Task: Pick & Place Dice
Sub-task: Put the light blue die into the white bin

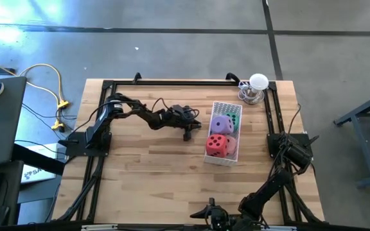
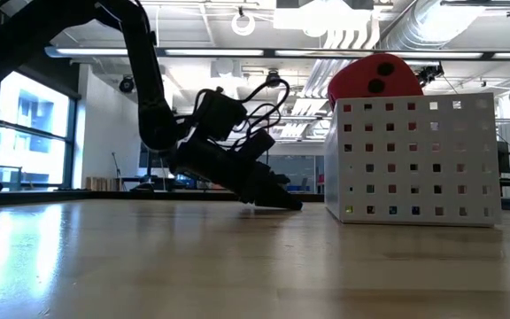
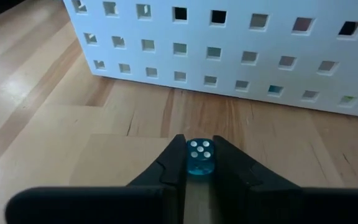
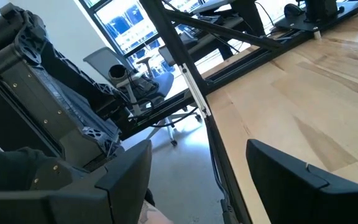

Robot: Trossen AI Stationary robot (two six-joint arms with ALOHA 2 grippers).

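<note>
Item: small translucent blue die with white pips [image 3: 199, 158], lying on the pale wooden counter [image 1: 146, 173], clamped between the dark fingers of the left gripper [image 3: 199, 163], five-pip face uppermost. A cube, so no long axis; its faces sat square to the fingers and to the basket wall ahead.

Item: white perforated plastic basket [image 1: 218, 109], just beyond the left gripper. Contents: red soft cube with dark pips [image 1: 216, 145] at the near end, riding above the rim in the low view; pink soft cube [image 1: 231, 146] beside it; purple soft cube [image 1: 221, 124] and green soft cube [image 1: 234, 119] behind.

Progress, as judged: all four soft cubes binned; the blue die gripped but not lifted.

Item: right gripper [image 4: 197, 165], parked at the counter's near edge, fingers apart, empty.
</note>
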